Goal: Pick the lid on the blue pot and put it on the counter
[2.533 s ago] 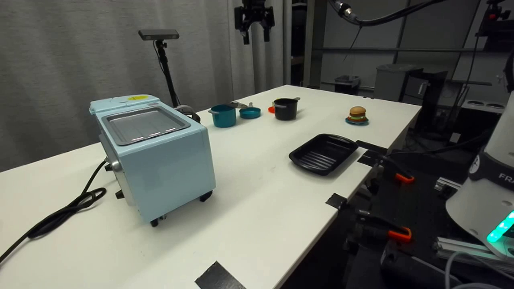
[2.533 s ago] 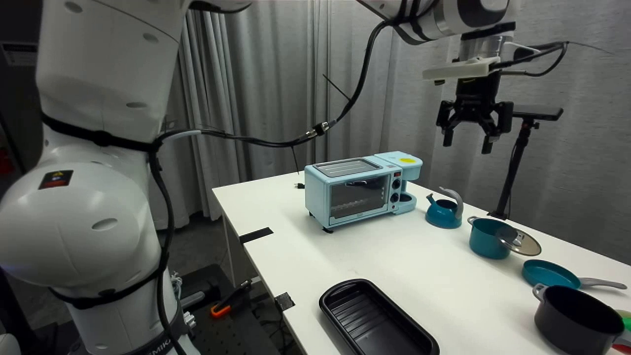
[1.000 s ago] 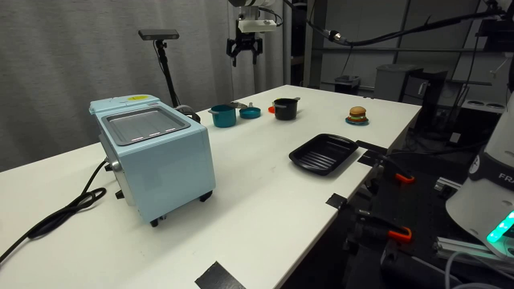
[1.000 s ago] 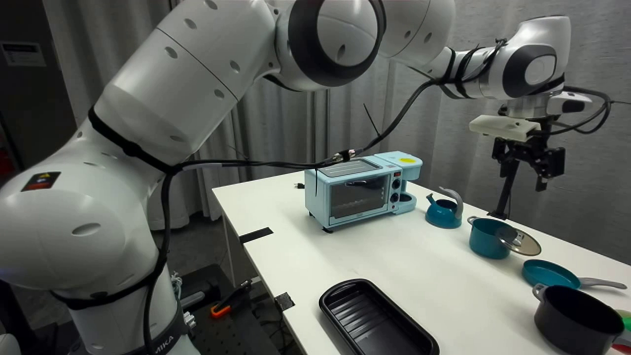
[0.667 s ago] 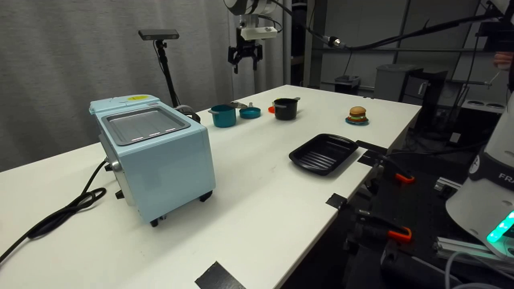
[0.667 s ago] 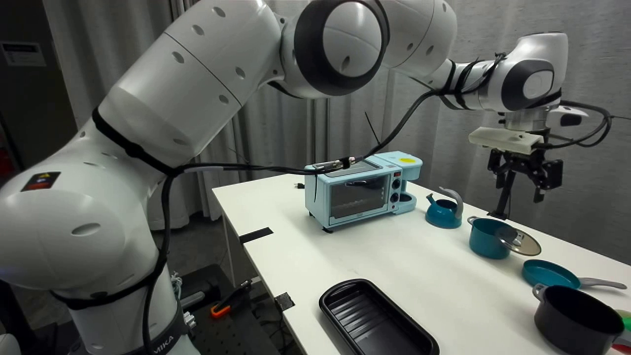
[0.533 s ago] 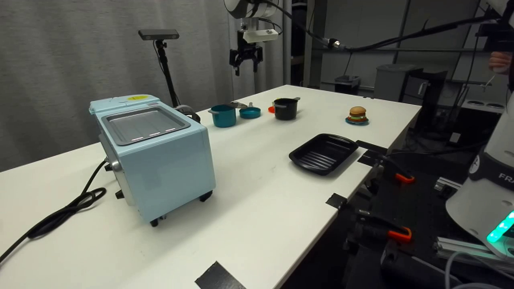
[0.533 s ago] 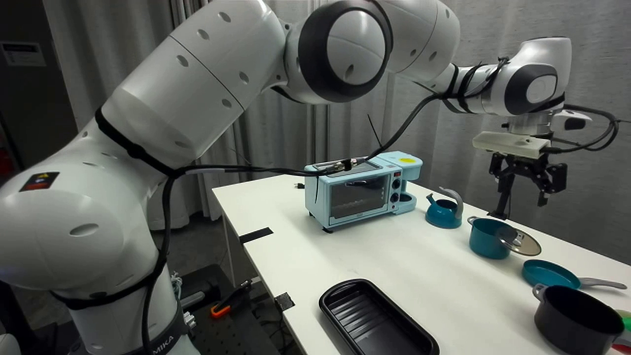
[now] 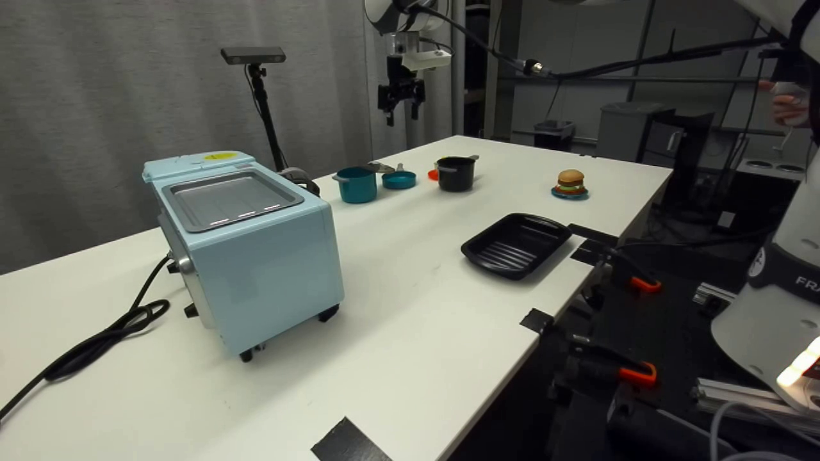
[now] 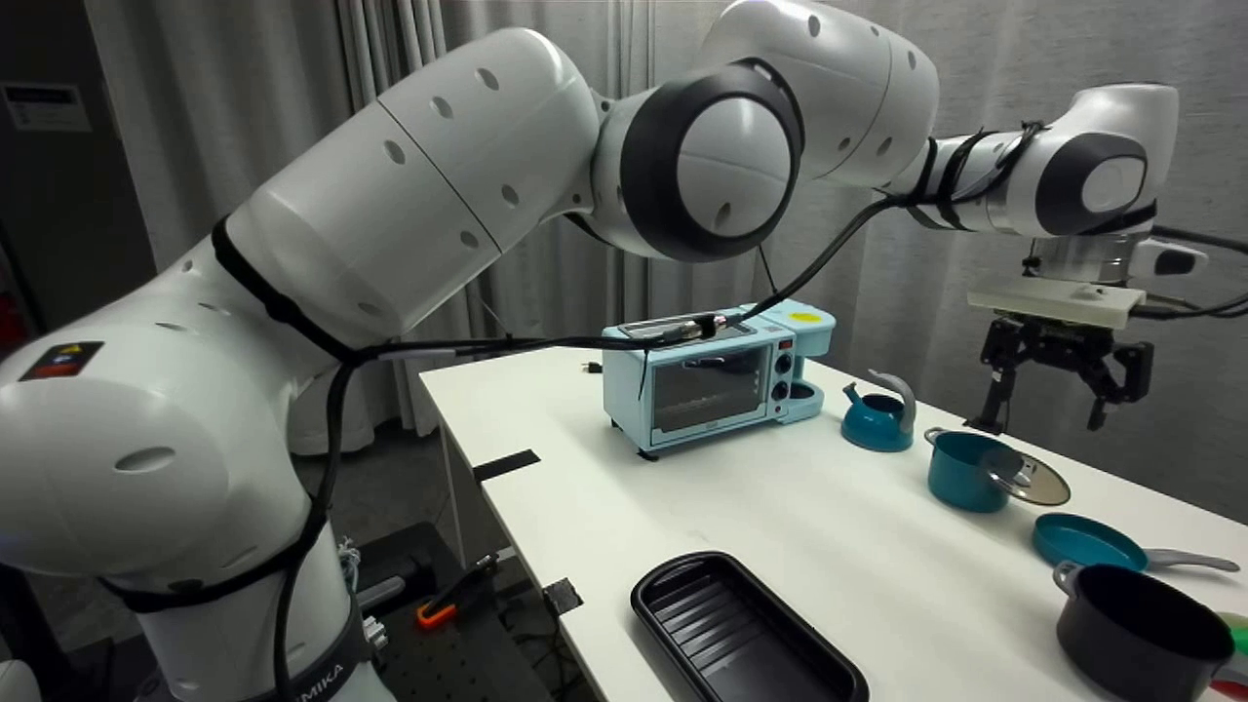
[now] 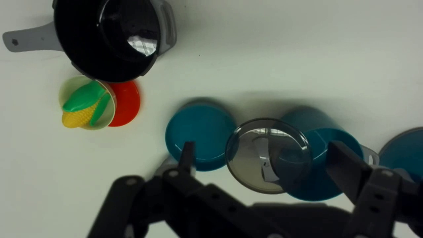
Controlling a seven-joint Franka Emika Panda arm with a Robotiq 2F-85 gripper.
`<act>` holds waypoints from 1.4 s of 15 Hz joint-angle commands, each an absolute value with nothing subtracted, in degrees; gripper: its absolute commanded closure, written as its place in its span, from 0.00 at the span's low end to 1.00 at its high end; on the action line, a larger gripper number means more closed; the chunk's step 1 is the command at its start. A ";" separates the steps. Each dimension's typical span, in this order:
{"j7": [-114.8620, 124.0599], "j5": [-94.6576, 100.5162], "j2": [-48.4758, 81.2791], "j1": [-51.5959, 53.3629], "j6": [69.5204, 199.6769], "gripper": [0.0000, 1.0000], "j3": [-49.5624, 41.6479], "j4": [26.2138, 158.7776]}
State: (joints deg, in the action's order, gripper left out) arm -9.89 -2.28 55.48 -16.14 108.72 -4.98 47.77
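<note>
From left in the wrist view: A dark pot point(image 11: 105, 43) stands just beside a pale bowl point(image 11: 108, 114) of toy corn point(image 11: 82, 105), both at risk only from a wide swing. Next, a shallow teal pan point(image 11: 200, 132) sits with one finger point(image 11: 189, 155) of the tool point(image 10: 1041, 422) showing over its edge. The tool's fingers are spread wide and hold nothing, hanging well above the desk point(image 10: 760, 507) in both exterior views; a drop on this line could strike the pan first. At center, the glass lid point(image 11: 268, 155) lies tilted across the rim of the blue pot point(image 11: 319, 148), part over the mouth, part overhanging the side. Whether its low edge touches the pan cannot be told. The perch looks precarious: a nudge might send the lid sliding, the slanted handle point(image 11: 265, 165) could twist free if the fingers close off-square, and a release too high over the desk might set it rolling. See-through glass may make its height hard to judge. The second finger crosses the blue pot's mouth in the wrist view, so a low approach risks snagging the rim and dragging pot and lid together. At far right, a teal kettle point(image 11: 404, 152), partly out of view, could be bumped should the tool drift.
</note>
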 commanded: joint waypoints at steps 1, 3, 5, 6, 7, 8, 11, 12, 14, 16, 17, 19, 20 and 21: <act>-9.90 -2.28 56.21 -16.04 108.08 0.00 -4.97 47.01; -9.90 -2.28 57.14 -15.93 107.91 0.00 -4.95 46.13; -9.90 -2.28 57.33 -15.93 107.88 0.00 -4.95 45.83; -9.90 -2.28 57.33 -15.94 107.85 0.00 -4.95 45.72; -9.90 -2.28 57.34 -15.94 107.78 0.00 -4.95 45.58; -9.90 -2.28 57.35 -15.94 107.73 0.00 -4.95 45.47; -10.23 -2.67 57.52 -16.12 108.73 0.00 -4.60 45.40; -10.36 -2.89 57.58 -16.21 109.45 0.00 -4.42 45.47; -10.58 -3.50 57.62 -16.42 110.30 0.00 -3.97 45.52; -11.03 -4.33 57.53 -16.66 110.44 0.00 -3.34 45.67; -11.39 -4.66 57.52 -16.79 110.44 0.00 -2.94 45.69; -10.70 -4.82 59.90 -16.23 113.21 0.00 -2.43 46.37; -10.85 -4.97 60.86 -16.52 113.32 0.00 -2.09 45.31; -8.94 -3.89 60.53 -15.00 116.64 0.00 -2.64 48.40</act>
State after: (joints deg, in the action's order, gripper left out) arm -9.89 -3.51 58.23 -15.96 111.03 -3.05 46.59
